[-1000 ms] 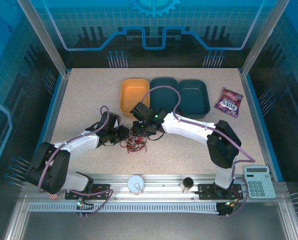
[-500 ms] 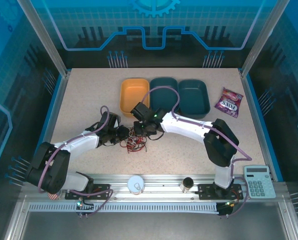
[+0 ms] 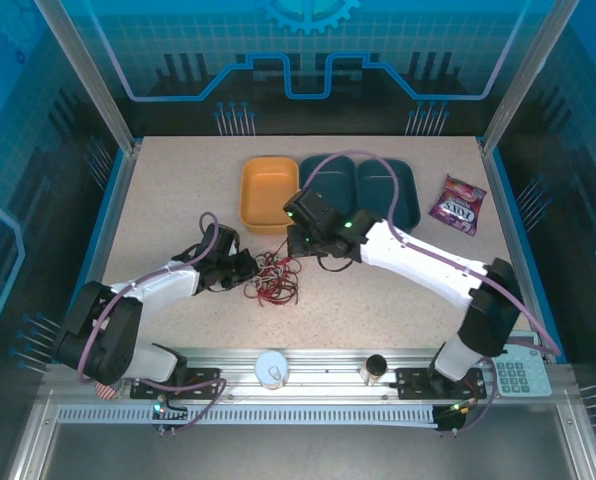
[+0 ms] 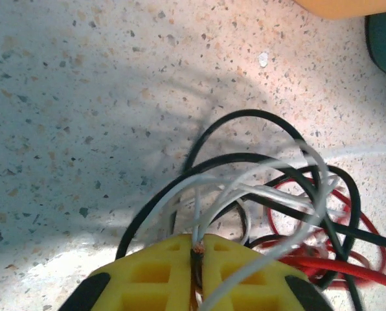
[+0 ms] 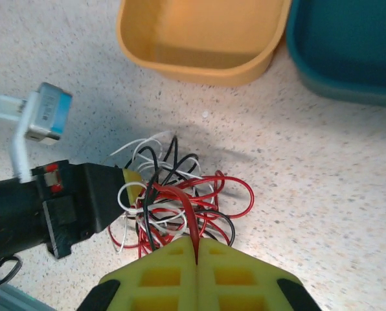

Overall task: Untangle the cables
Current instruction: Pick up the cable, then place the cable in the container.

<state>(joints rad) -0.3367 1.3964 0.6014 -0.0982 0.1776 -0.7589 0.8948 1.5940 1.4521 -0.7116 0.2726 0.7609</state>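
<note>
Seen from above, two white robot arms reach in over a speckled beige table [image 3: 168, 200] and meet near its middle at a small tangle of cables [image 3: 276, 282]. The tangle lies on the bare tabletop just in front of an orange tray [image 3: 246, 195], between the two grippers. The left gripper [image 3: 248, 268] touches the tangle's left edge and the right gripper [image 3: 296, 247] is raised well above the tangle. In the left wrist view, the left gripper's yellow fingers [image 4: 160, 275] are pressed together with thin strands pinched in the seam between them. One dark strand there has a bare copper-coloured tip, and which wire it belongs to is unclear. Loops of the white cable [image 4: 173, 194] and the black cable [image 4: 258, 113] fan out from that seam across the table. In the right wrist view, the right gripper's jaws are also closed tight, and a strand of the red cable [image 5: 252, 196] runs straight into the seam between its pads. Red, white and black loops are heaped together just beyond, reaching to the tip of the left gripper. Beside the orange tray stand two teal trays [image 3: 403, 200], partly covered by the right arm [image 3: 418, 260] and its purple hose. A purple candy bag [image 3: 456, 203] lies at the far right of the table. A calculator [image 3: 523, 372] sits at the near right corner.
</note>
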